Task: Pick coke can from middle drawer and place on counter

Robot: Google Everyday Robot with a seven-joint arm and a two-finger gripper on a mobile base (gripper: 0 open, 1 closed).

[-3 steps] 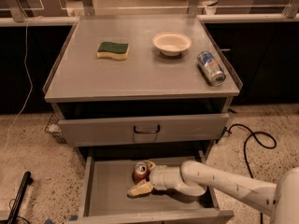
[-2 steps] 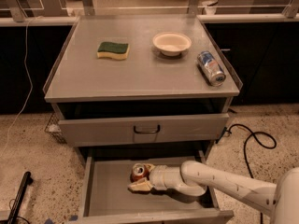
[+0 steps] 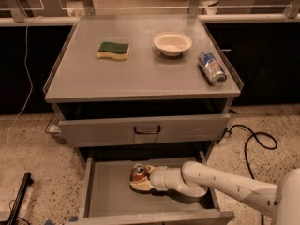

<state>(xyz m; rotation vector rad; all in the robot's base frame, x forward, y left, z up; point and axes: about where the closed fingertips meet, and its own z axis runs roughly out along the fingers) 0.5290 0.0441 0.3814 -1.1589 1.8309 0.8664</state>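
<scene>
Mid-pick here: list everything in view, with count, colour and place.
coke can: one, red, silver top, in the middle drawer
middle drawer: one, gray, pulled open
counter: one, gray, cabinet top
sponge: one, green and yellow, counter back left
bowl: one, white, counter back, right of the sponge
blue-and-silver can: one, lying at the counter's right edge
upper drawer: one, gray, dark handle, above the middle drawer
cable: one, black, floor at right
arm: one, white, reaching in from the right
gripper: one, tan, at the coke can
</scene>
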